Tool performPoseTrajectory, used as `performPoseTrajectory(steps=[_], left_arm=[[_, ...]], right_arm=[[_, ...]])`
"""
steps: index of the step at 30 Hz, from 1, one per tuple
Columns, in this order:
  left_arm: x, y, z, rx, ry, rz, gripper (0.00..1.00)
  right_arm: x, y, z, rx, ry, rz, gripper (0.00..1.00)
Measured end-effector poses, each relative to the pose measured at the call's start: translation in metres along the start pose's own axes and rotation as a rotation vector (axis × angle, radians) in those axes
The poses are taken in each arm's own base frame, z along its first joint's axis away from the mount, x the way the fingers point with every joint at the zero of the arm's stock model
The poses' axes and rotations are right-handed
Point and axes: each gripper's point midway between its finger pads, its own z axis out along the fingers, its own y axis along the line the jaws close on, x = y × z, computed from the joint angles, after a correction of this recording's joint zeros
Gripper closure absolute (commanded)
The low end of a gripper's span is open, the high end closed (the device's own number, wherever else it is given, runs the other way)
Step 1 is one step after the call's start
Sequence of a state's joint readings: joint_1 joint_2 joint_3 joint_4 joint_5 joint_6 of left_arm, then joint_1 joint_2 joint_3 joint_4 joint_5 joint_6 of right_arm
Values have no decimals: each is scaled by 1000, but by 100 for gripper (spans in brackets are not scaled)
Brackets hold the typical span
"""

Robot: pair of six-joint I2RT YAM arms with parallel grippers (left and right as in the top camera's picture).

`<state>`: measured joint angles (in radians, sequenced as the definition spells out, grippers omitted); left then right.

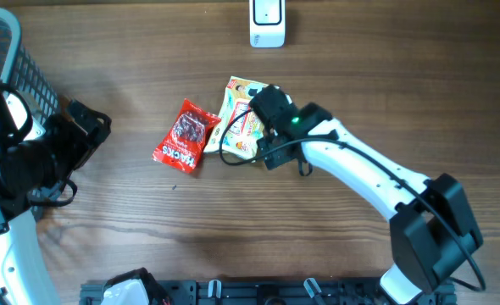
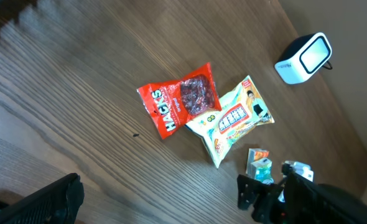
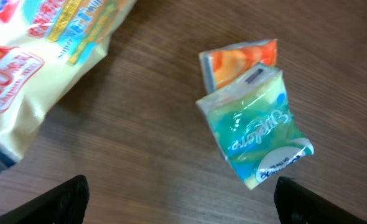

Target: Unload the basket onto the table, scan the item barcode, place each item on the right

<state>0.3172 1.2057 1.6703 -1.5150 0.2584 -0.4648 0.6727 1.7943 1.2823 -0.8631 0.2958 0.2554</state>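
Counter point(image 1: 148, 229): wood grain; I see the scanner point(image 1: 267, 21) at its far edge.
Item: teal pouch point(image 3: 258, 134) lying near yellow snack bag point(image 3: 40, 68).
Right fingers point(image 3: 59, 202): apart, above the pouch.
Left fingers point(image 2: 46, 199): apart, empty.

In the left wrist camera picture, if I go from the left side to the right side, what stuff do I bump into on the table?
The red HACKS bag → yellow-green snack bag → white scanner. I skip the small teal packet: it sits below the snack bag's right end, so its place is unclear.
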Motion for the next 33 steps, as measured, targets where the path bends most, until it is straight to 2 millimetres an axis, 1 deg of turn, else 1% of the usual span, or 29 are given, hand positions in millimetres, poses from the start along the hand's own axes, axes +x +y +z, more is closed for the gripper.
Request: performPoseTrajectory(steps=[2, 4, 5, 6, 12, 15, 18, 20, 23, 28, 30, 33], left_arm=[[0, 0, 0, 0, 0, 0, 0], [0, 0, 0, 0, 0, 0, 0], [0, 0, 0, 0, 0, 0, 0], [0, 0, 0, 0, 0, 0, 0], [0, 0, 0, 0, 0, 0, 0], [0, 0, 0, 0, 0, 0, 0], [0, 0, 0, 0, 0, 0, 0], [0, 0, 0, 0, 0, 0, 0], [0, 0, 0, 0, 0, 0, 0], [0, 0, 0, 0, 0, 0, 0], [0, 0, 0, 0, 0, 0, 0], [0, 0, 0, 0, 0, 0, 0]], right_arm=[[8, -8, 12, 85, 7, 26, 5], [19, -20, 24, 174, 30, 49, 12], [21, -25, 26, 202, 33, 57, 16], [22, -29, 27, 229, 29, 67, 17], [10, -36, 26, 274, -33, 106, 17], [4, -36, 26, 276, -59, 117, 17], [3, -36, 26, 276, -61, 117, 21], [2, -35, 26, 273, -69, 122, 21], [-7, -34, 28, 263, -109, 148, 21], [1, -42, 36, 273, -92, 174, 35], [-1, -43, 36, 273, -96, 183, 38], [-3, -44, 38, 271, -104, 193, 39]])
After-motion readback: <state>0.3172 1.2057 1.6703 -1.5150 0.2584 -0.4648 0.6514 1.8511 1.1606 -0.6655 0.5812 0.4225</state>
